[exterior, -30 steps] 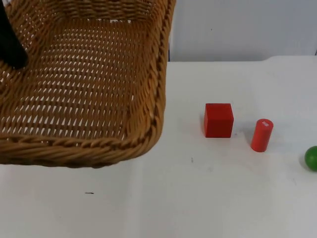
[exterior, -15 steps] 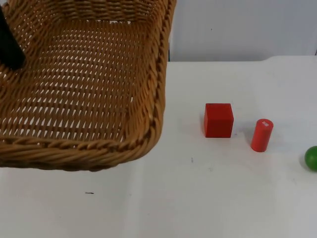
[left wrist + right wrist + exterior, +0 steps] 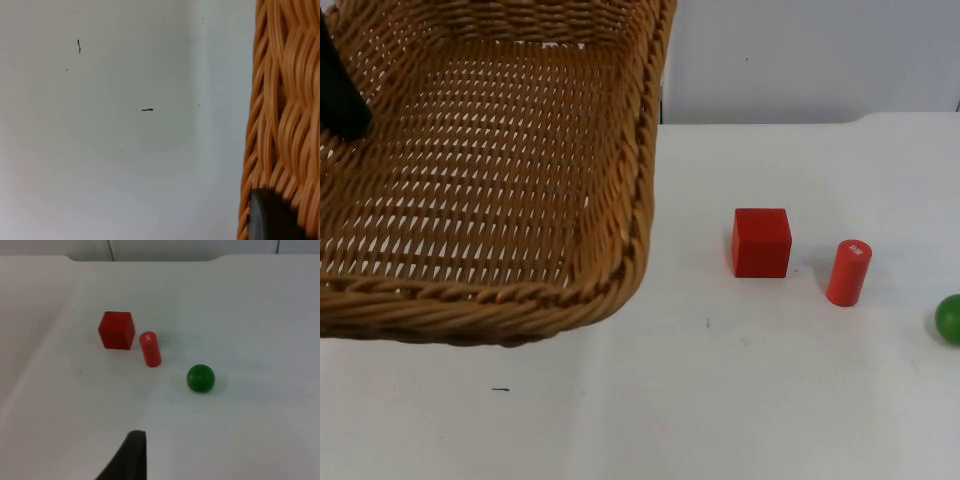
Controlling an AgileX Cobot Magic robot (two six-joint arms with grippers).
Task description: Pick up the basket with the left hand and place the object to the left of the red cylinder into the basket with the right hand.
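Observation:
The wicker basket (image 3: 620,260) hangs tilted above the table's left half, and my left gripper (image 3: 338,100) is shut on its left rim. In the left wrist view the woven rim (image 3: 285,115) runs beside a black fingertip (image 3: 272,217). A red cube (image 3: 761,242) sits on the table just left of the upright red cylinder (image 3: 848,272). The right wrist view looks from a distance at the cube (image 3: 116,330) and the cylinder (image 3: 150,348); my right gripper (image 3: 131,457) waits well back from them.
A green ball (image 3: 949,318) lies right of the cylinder at the picture's edge, also in the right wrist view as the ball (image 3: 201,378). The grey partition wall (image 3: 800,60) closes the table's far side. Bare white table (image 3: 720,400) lies in front.
The basket's near rim has sunk slightly since a second ago and has held still for the last half second. Cube, cylinder and ball have not moved.

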